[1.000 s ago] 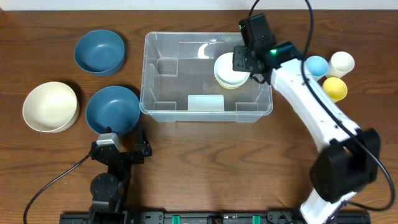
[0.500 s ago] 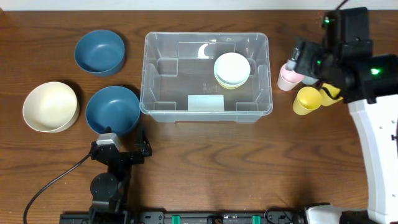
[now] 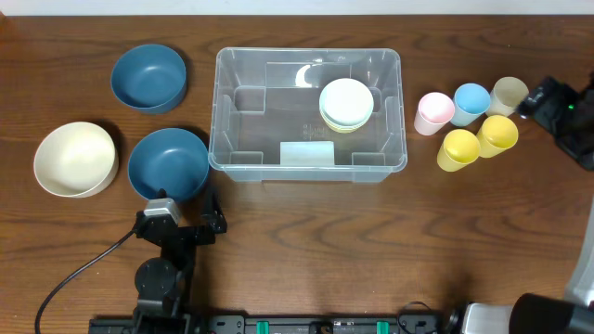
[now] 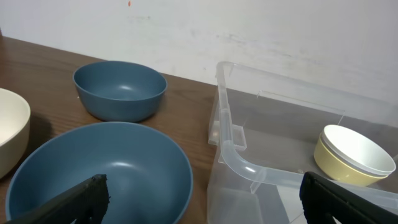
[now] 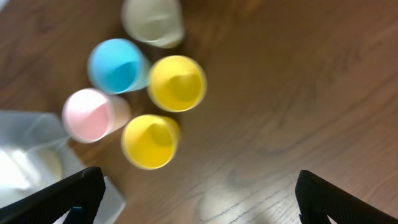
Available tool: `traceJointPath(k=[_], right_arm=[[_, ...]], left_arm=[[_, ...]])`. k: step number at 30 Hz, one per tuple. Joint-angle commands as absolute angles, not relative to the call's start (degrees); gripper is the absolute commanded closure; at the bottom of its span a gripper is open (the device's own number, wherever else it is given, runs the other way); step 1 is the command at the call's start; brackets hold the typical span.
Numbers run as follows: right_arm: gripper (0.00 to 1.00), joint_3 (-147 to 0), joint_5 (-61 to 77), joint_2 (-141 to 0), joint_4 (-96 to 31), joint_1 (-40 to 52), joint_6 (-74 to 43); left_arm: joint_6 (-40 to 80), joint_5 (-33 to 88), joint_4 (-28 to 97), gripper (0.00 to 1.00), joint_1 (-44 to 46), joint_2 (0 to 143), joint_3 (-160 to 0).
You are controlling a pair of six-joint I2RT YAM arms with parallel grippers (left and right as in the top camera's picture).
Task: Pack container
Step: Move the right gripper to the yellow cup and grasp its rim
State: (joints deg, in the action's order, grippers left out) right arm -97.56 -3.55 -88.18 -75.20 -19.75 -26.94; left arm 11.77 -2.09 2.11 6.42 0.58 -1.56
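The clear container (image 3: 223,111) stands mid-table with a pale label (image 3: 306,153) on its near wall. Stacked white and cream bowls (image 3: 346,104) rest in its right part. My right gripper (image 5: 199,199) is open and empty above bare wood, just past five cups; its arm (image 3: 566,121) shows at the table's right edge. My left gripper (image 4: 208,202) is open well above the table at the front, between a blue bowl (image 4: 99,171) and the container's corner (image 4: 233,149), holding nothing.
Pink (image 3: 433,113), blue (image 3: 471,100), cream (image 3: 509,95) and two yellow cups (image 3: 458,149) (image 3: 497,135) stand right of the container. Left of it are a far blue bowl (image 3: 148,77), a near blue bowl (image 3: 168,164) and a cream bowl (image 3: 75,160).
My right gripper has opened, let go of the bowls in the container and swung away to the right edge, uncovering the cups. The left arm has not moved.
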Motion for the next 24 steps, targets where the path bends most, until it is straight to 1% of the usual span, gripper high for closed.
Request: traceJointPath(k=[1,4,7,9,14,24], right_arm=[[0.01,-95.11,-1.93,-91.26,-74.39,-24.01,-28.53],[0.04,-93.41,1.61,-93.80,-73.41,-26.04,-27.46],[0.03,-91.70,1.98,-96.03,-72.20,-26.15,-26.70],[0.04,-90.30,2.35,-97.49,-70.02,-26.13,-26.00],[0.08,-86.30,4.29,-101.06,-62.87,-26.13,-25.67],[0.24,-84.51,5.19,-106.45,-53.23,-25.76,-26.06]], left_arm=[[11.00,-2.96,4.03,0.02,6.02,0.23,-0.23],[11.00,-2.96,4.03,0.02,6.02,0.23,-0.23],[11.00,-2.96,4.03,0.02,6.02,0.23,-0.23],[11.00,-2.96,4.03,0.02,6.02,0.23,-0.23],[11.00,-2.96,4.03,0.02,6.02,0.23,-0.23],[11.00,-2.96,4.03,0.02,6.02,0.23,-0.23]])
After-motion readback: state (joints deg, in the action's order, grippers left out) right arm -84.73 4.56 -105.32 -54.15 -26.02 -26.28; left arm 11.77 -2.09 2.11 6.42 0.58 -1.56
